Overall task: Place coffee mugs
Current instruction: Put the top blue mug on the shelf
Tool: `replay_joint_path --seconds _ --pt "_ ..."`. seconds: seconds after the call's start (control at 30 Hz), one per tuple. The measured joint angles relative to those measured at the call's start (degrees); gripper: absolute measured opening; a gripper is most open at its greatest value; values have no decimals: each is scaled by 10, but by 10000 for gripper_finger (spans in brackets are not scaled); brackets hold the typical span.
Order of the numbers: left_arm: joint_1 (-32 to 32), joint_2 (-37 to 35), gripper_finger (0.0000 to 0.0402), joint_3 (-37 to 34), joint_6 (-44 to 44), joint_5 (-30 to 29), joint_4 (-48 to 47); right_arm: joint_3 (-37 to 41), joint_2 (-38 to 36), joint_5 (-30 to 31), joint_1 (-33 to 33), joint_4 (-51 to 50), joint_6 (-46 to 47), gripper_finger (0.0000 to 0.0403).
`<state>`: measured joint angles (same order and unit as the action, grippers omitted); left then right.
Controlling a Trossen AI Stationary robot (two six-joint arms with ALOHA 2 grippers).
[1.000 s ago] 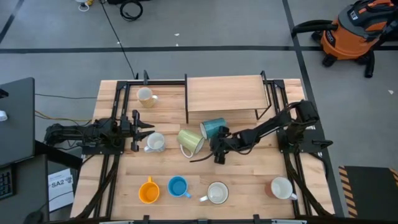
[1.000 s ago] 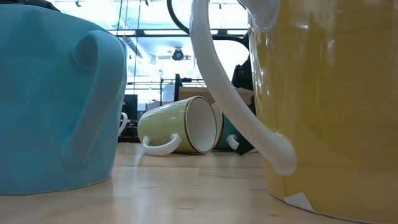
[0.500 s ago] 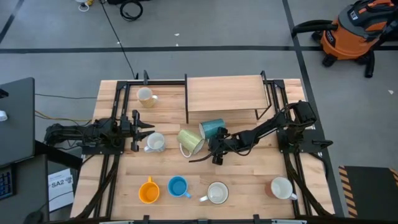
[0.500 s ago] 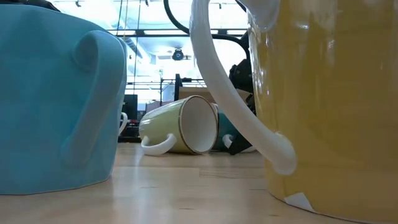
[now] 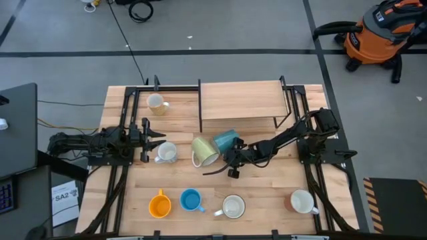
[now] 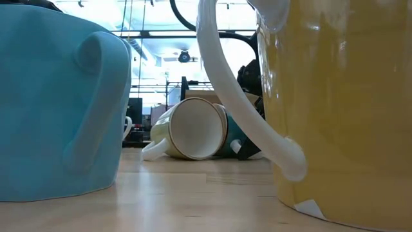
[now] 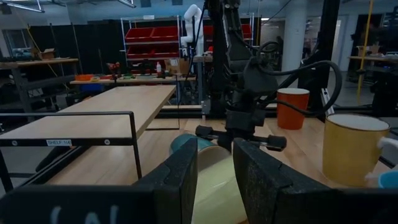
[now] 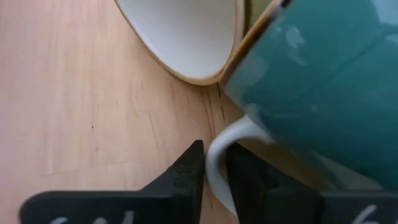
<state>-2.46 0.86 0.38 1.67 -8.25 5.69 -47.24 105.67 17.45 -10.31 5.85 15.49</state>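
Observation:
A teal mug (image 5: 226,141) lies on its side at the table's middle, its rim against a pale green mug (image 5: 203,151) that also lies on its side. My right gripper (image 5: 232,162) reaches in from the right, slanting down, and is shut on the teal mug's white handle. In the low view the pale green mug (image 6: 190,129) turns its mouth toward the near edge, with the teal mug (image 6: 235,138) behind it. My left gripper (image 5: 149,138) waits open at the left, beside an upright white mug (image 5: 167,152). My right gripper pinches the teal mug's white handle (image 8: 215,158) between its two fingers (image 8: 186,174). It comes slanting down from the table's right. The mug lies tipped on the table, its rim touching the pale green mug (image 8: 186,37).
A wooden shelf (image 5: 241,100) stands at the far middle, with a cream mug (image 5: 157,103) to its left. Along the near edge stand an orange mug (image 5: 159,205), a blue mug (image 5: 191,200), a mustard-yellow mug (image 5: 233,207) and a reddish-brown mug (image 5: 302,201).
My right gripper has shut on the teal mug's handle. The teal mug has shifted a little toward the table's left and pushed the pale green mug, which has turned on the table until its mouth faces the near edge.

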Motion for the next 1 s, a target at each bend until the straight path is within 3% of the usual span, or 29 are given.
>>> replay_joint_path --seconds 0.13,0.43,1.0 --pt "0 0 110 0 0 0 0 0 0 7 -1 -2 1 51" --pt "0 0 110 0 0 0 0 2 -9 8 -4 -6 23 51" --pt "0 0 110 0 0 0 0 3 -152 -57 -9 -62 32 51"
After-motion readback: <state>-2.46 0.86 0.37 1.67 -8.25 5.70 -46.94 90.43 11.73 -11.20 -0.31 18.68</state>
